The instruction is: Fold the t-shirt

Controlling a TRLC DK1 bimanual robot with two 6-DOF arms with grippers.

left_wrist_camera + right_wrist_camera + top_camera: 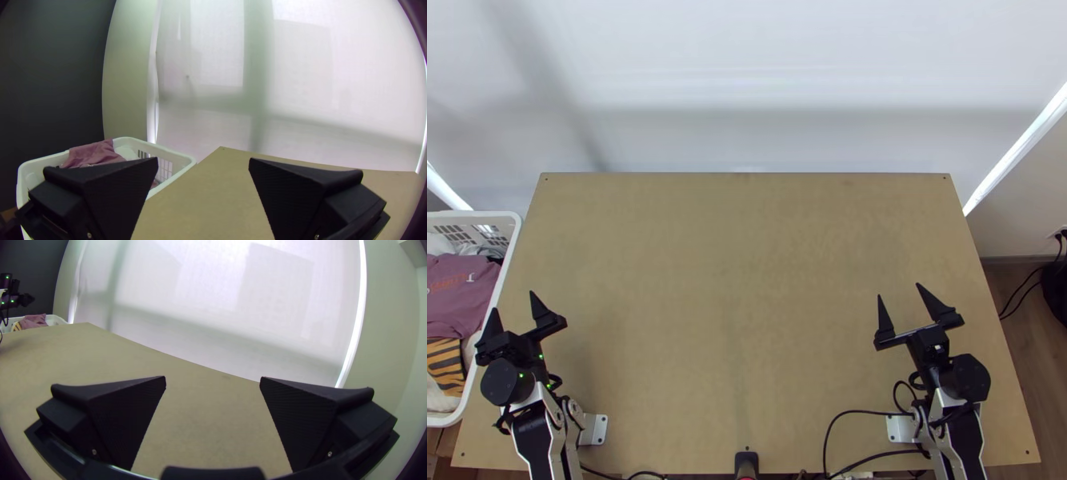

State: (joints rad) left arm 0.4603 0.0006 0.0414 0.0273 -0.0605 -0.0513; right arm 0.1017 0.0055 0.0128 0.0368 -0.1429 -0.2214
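**Mauve T-shirt [463, 312] Lies Rumpled in Basket [475, 214]**

The T-shirt, with orange and pale print facing up, is loosely bunched inside the white basket, just beside the desk's [747, 280] left edge; its full outline cannot be made out.

Bright, backlit by diffuse light through white window blind [763, 80], grey shadow bands across it, glare strips down its side edges, faint soft shadows on light wooden table [739, 264], wrist views fisheye-bent with dark corners, dark wall [53, 80] dim.
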